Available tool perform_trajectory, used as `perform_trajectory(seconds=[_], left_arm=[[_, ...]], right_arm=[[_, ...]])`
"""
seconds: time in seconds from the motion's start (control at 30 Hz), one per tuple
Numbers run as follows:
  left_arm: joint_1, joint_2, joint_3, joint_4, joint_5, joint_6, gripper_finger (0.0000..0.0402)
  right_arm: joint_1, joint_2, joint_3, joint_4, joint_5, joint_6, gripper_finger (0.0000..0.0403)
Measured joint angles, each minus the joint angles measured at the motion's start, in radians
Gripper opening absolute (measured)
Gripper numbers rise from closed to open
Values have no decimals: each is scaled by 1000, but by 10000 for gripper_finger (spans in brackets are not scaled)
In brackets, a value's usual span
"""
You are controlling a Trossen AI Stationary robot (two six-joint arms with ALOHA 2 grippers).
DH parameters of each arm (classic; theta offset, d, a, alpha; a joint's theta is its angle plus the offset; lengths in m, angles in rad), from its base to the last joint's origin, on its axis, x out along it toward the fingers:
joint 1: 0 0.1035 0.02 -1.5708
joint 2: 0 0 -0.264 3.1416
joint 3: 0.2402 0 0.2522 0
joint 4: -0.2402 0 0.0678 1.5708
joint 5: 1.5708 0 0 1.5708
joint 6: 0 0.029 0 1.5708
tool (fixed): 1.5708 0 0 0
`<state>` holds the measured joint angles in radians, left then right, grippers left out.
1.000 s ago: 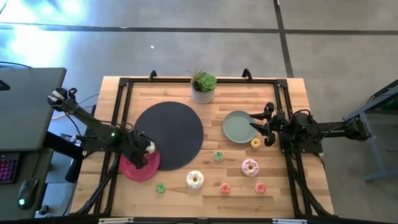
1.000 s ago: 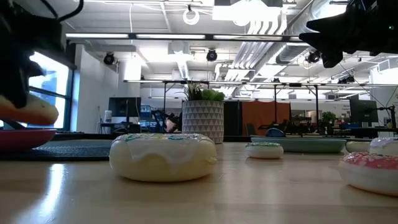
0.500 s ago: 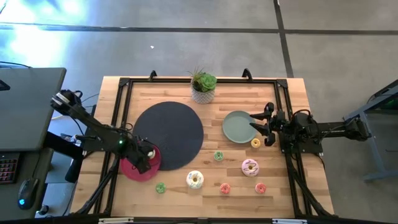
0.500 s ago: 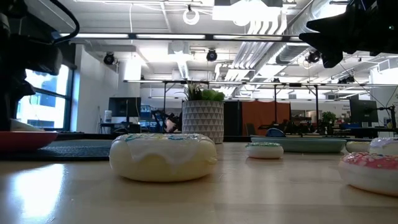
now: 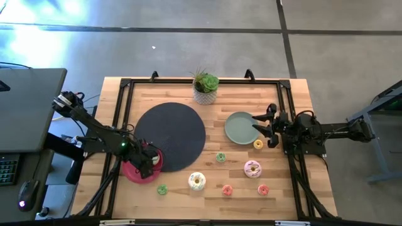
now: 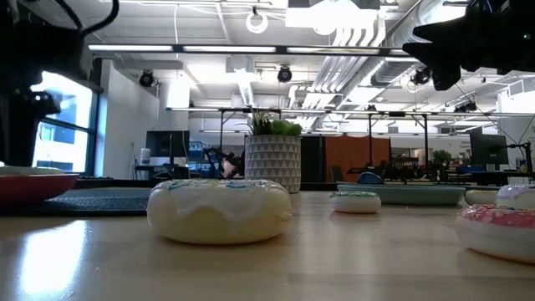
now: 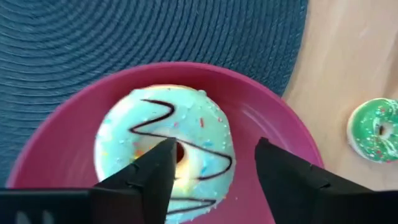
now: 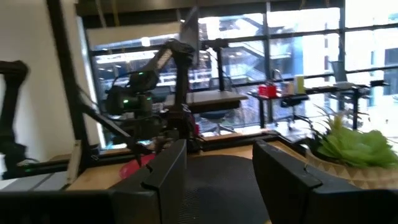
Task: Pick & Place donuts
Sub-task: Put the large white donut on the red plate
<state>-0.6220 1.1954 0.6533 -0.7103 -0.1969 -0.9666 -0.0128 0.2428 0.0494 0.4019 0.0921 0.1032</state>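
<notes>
My left gripper [image 5: 149,162] [image 7: 214,149] stands open just above the pink plate [image 5: 133,173] [image 7: 273,124]. A pale-blue-iced donut [image 7: 186,118] with a dark zigzag lies flat in that plate, under the fingers. My right gripper [image 5: 266,127] [image 8: 217,155] waits open at the grey-green plate's [image 5: 240,127] right rim. Lying on the wood are a white donut [image 5: 197,181] [image 6: 219,209], a pink donut [image 5: 252,168], two green minis [image 5: 220,157] [image 5: 162,189], a yellow mini [image 5: 258,144] and two pink-red minis [image 5: 227,189] [image 5: 263,189].
A dark round mat [image 5: 171,136] lies at the table's middle left, its edge under the pink plate. A potted plant [image 5: 205,86] stands at the far edge. A black frame runs along the table's sides.
My left gripper has come down over the pink plate with the pale-blue-iced donut, then opened and let it go. The donut now lies flat in the plate, and the fingers stand a little above it.
</notes>
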Motion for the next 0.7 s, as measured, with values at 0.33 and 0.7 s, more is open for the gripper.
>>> perform_trajectory(seconds=[0.33,0.7], left_arm=[[0,0,146,-62,-149,95,232],[95,102,150,314,-209,190,232]], right_arm=[[0,69,27,75,-118,-17,173],[5,454,203,42,-201,11,173]])
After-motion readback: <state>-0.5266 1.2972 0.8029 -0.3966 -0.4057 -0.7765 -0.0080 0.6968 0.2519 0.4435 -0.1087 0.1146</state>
